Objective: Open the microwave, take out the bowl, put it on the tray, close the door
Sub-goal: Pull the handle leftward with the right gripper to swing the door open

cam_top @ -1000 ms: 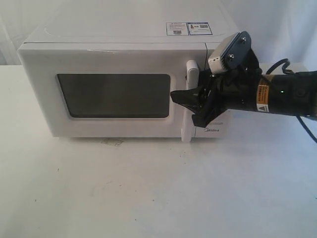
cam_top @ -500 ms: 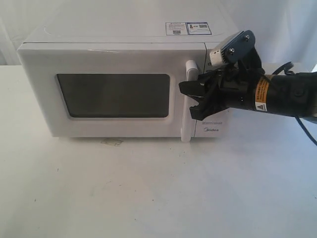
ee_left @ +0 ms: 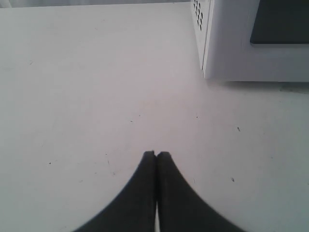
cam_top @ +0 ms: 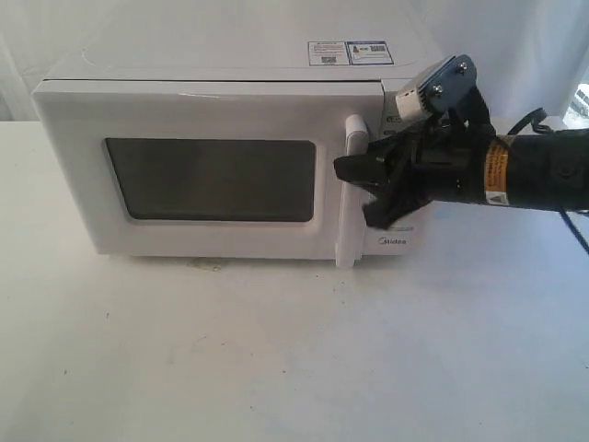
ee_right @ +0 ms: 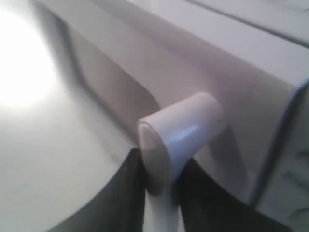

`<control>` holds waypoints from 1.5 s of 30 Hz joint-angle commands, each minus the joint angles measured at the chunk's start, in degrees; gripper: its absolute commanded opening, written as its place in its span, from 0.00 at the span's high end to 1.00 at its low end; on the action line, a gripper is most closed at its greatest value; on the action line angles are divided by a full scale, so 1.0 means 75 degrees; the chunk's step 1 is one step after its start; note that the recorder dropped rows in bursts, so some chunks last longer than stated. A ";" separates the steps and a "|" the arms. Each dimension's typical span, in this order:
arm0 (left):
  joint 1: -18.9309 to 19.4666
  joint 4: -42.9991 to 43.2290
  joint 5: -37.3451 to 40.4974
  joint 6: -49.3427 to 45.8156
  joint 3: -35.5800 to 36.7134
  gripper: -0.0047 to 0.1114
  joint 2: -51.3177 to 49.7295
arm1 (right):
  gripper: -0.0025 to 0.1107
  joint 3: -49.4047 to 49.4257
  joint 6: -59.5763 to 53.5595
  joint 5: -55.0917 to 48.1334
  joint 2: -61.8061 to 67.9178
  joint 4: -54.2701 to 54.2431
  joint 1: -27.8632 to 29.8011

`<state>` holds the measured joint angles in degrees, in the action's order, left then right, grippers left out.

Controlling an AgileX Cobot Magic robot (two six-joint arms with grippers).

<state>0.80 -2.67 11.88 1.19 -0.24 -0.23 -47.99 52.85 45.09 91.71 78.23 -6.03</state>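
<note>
The white microwave (cam_top: 221, 101) stands at the back of the table, its door (cam_top: 83, 166) just barely ajar, with the dark window (cam_top: 212, 180) facing me. My right gripper (cam_top: 354, 195) reaches in from the right and is shut on the vertical white bar handle (cam_top: 351, 129). The wrist view shows the handle (ee_right: 181, 130) pinched between the two black fingers of that gripper (ee_right: 161, 164). My left gripper (ee_left: 156, 153) is shut on nothing, well above the table and away from the microwave's left front corner (ee_left: 227, 43). The bowl and the tray are not in view.
The white table (cam_top: 276, 350) stretches in front of the microwave, with small dark specks on it. Stickers (cam_top: 350, 52) lie on the microwave's top. The right arm's black cable (cam_top: 529, 120) loops behind it. A white backdrop closes the rear.
My right gripper has barely moved along the handle. The door has started to open slightly. No earlier frames show the left gripper.
</note>
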 commanded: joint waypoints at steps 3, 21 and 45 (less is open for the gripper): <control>-0.0041 -0.0060 -0.0038 0.0002 0.0032 0.96 0.0031 | 0.98 -0.0088 0.2000 0.0551 -0.0044 0.2555 -0.0089; -0.0041 -0.0060 -0.0038 0.0002 0.0032 0.96 0.0031 | 0.69 -0.0071 0.3544 0.1386 -0.0636 0.2895 -0.0102; -0.0041 -0.0060 -0.0038 0.0002 0.0032 0.96 0.0031 | 0.66 -0.0071 0.5582 0.0875 -0.0657 0.2895 0.0473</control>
<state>0.80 -2.67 11.88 1.19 -0.24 -0.23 -48.81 93.75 54.09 87.08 99.07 -3.89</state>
